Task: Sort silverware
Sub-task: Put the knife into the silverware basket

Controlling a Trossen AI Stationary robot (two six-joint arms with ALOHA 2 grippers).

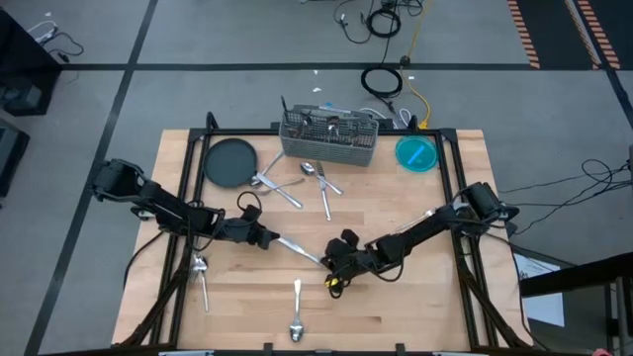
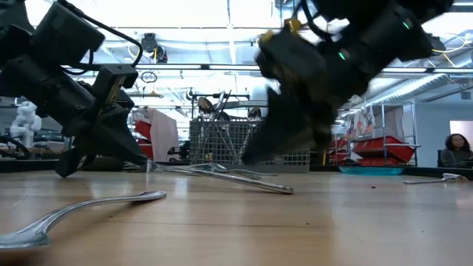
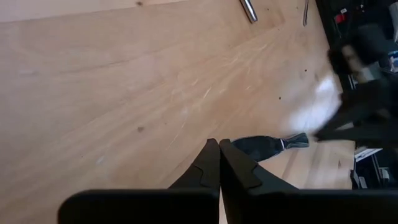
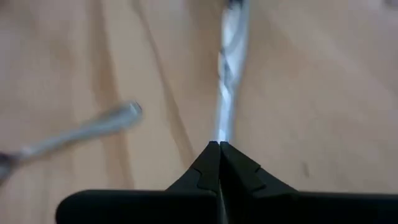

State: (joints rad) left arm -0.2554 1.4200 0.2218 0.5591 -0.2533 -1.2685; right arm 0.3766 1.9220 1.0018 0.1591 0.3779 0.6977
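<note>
One pincer on one shiny silver metal knife

Only the left pincer (image 1: 265,237) was clamped on the knife (image 1: 297,248), at one end, low over the middle of the wooden bench (image 1: 415,307).

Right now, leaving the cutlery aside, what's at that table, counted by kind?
Dark round plate: 1
Grey wire-mesh caddy: 1
Teal round dish: 1
Robot arms: 2, the left arm and the right arm
Total: 5
</note>
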